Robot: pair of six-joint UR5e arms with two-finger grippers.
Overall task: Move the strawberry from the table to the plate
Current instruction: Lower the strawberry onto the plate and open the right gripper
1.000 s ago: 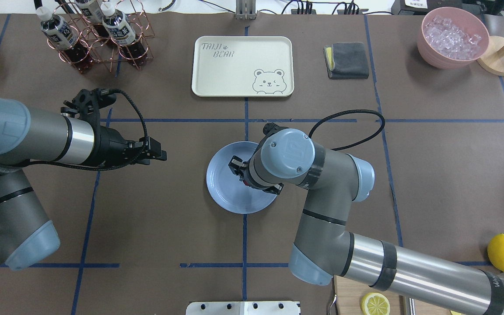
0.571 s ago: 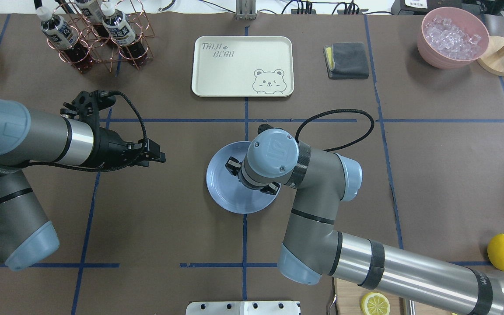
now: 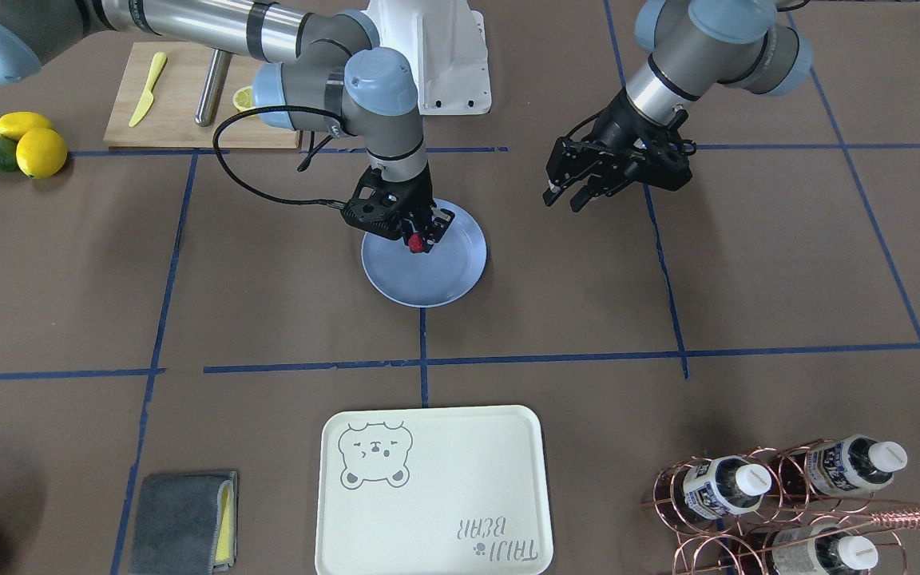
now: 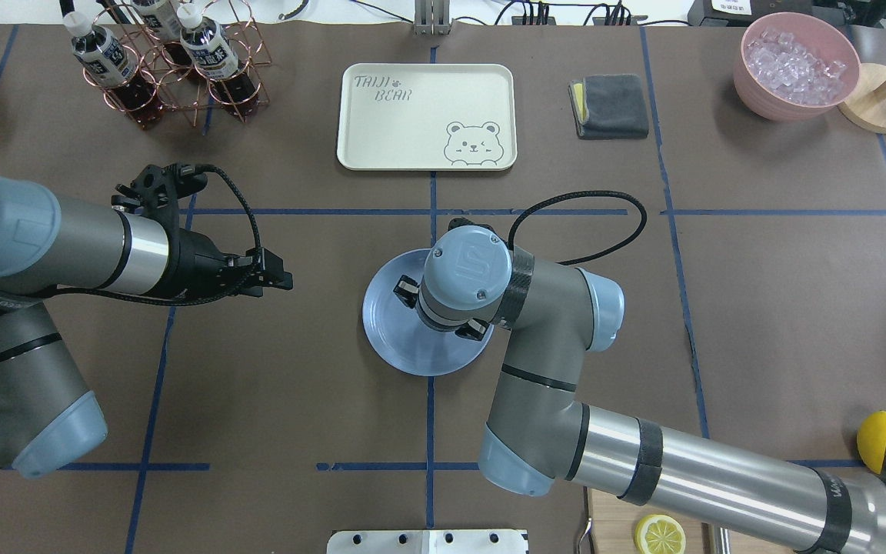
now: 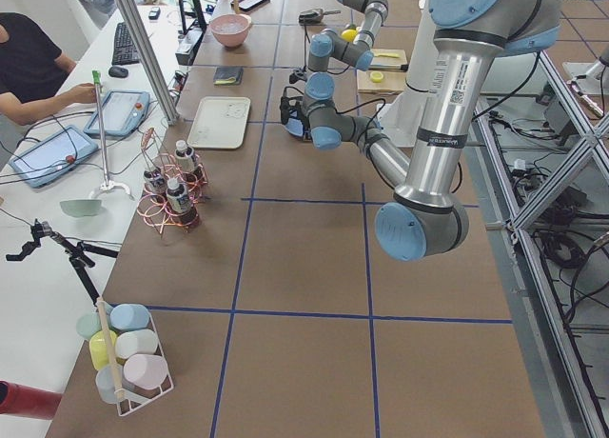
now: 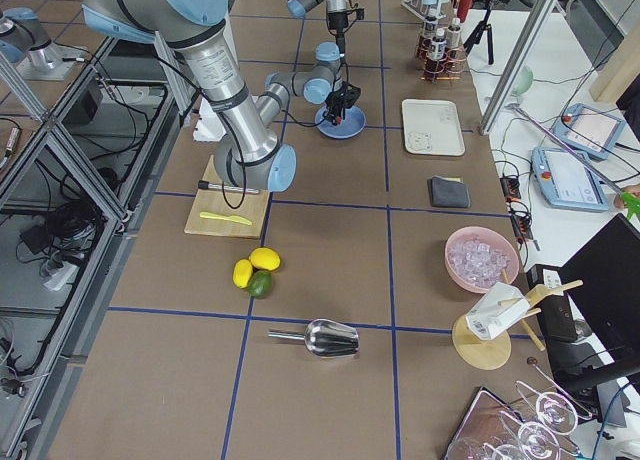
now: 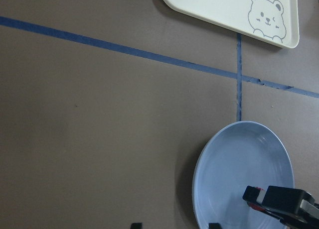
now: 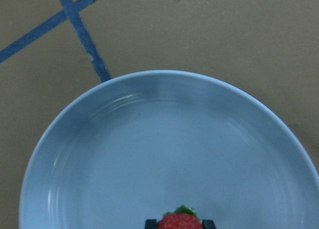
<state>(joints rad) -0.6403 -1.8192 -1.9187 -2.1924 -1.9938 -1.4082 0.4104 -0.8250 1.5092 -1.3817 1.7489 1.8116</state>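
Observation:
The strawberry (image 3: 416, 242), small and red with a green top, is gripped between the fingers of my right gripper (image 3: 419, 237), which is shut on it. It hangs just over the light-blue plate (image 3: 431, 281) in the middle of the brown paper table (image 4: 289, 400). The right wrist view shows the strawberry (image 8: 179, 222) at the bottom edge, above the plate (image 8: 149, 154). In the overhead view my right wrist covers the berry and part of the plate (image 4: 397, 342). My left gripper (image 3: 564, 200) hovers open and empty to the plate's side, well apart from it.
A cream bear tray (image 4: 427, 115) lies beyond the plate, a copper bottle rack (image 4: 174, 65) at far left, a grey cloth (image 4: 610, 105) and a pink bowl of ice (image 4: 795, 65) at far right. Lemons and an avocado (image 3: 17, 144) sit by a cutting board (image 3: 188, 100).
My right wrist has shifted left and further over the plate, still gripping the strawberry. The left arm has barely moved.

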